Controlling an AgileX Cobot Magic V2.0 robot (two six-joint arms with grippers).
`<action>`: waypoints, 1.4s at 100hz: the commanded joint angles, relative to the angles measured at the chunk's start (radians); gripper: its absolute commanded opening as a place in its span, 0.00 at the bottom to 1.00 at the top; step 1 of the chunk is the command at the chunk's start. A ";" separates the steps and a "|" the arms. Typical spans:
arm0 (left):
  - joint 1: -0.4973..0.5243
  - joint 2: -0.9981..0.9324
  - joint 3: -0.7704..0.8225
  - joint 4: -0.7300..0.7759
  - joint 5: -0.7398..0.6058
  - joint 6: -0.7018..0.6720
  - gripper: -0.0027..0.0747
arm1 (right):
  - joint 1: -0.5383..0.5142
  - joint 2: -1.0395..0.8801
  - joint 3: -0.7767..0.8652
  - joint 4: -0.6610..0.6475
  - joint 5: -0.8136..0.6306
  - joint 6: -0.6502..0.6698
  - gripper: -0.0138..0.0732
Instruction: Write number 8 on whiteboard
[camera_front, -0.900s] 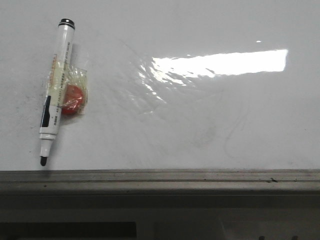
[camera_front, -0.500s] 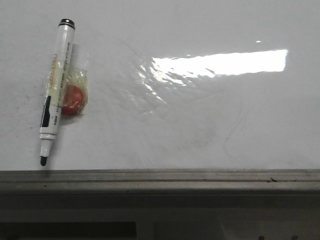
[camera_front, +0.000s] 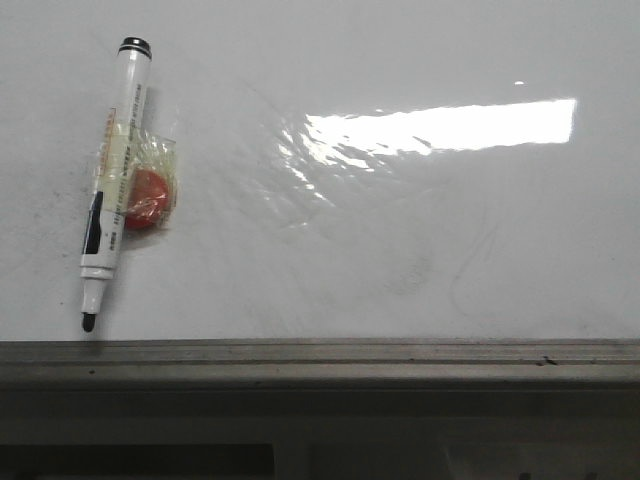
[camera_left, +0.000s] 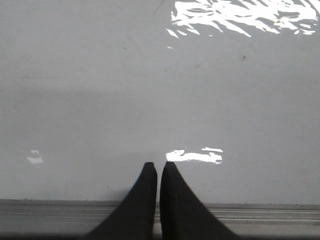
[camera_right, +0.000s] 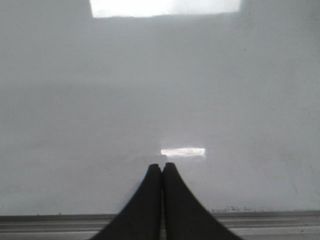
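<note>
**Glossy whiteboard, no 8 yet: pre-grasp stage**

White gloss board, whiteboard (camera_front: 400, 250), fills all three views. Only faint grey erased curves on it, plus a bright glare patch (camera_front: 440, 125). No black figure eight anywhere I can see, so the number is not yet written.

Marker (camera_front: 108, 185) lies on the board in the front view: uncapped, black tip toward the grey frame edge (camera_front: 320, 360), back end away from it. Taped to its barrel is a red round piece in clear wrap (camera_front: 148, 198), possibly a magnet or grip aid; can't tell which.

Left gripper (camera_left: 158, 167): fingers pressed together but for a hairline slit, holding nothing. Bare board ahead of the jaws, frame rail right under them. Marker does not show in this wrist view, so it is not between or just ahead of the jaws.

Right gripper (camera_right: 162, 167): fingers pressed together, empty too. Ahead of its jaws only board and a reflection, frame rail beneath. No marker here either.

Neither gripper shows in the front view.

Judgement: step in hand is fetching the marker; writing has not begun. Marker sits on the left of the front view, so the left arm looks like the natural pick.

Next move calls for:
- spreading the jaws
- getting the marker barrel between them, clear of the taped red piece or on it if that is the intended grip
- closing firmly enough to keep the tip steady

Risk: glossy surface, round barrel, could roll or skid on a sloppy close.
</note>
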 joint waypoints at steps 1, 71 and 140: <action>0.003 -0.031 0.032 -0.001 -0.044 -0.010 0.01 | -0.008 -0.023 0.013 -0.013 -0.025 0.000 0.08; 0.003 -0.031 0.032 0.178 -0.335 -0.010 0.01 | -0.008 -0.023 0.013 -0.013 -0.027 0.000 0.08; -0.041 -0.031 0.032 0.164 -0.239 -0.010 0.01 | -0.008 -0.021 0.013 -0.040 -0.189 0.003 0.08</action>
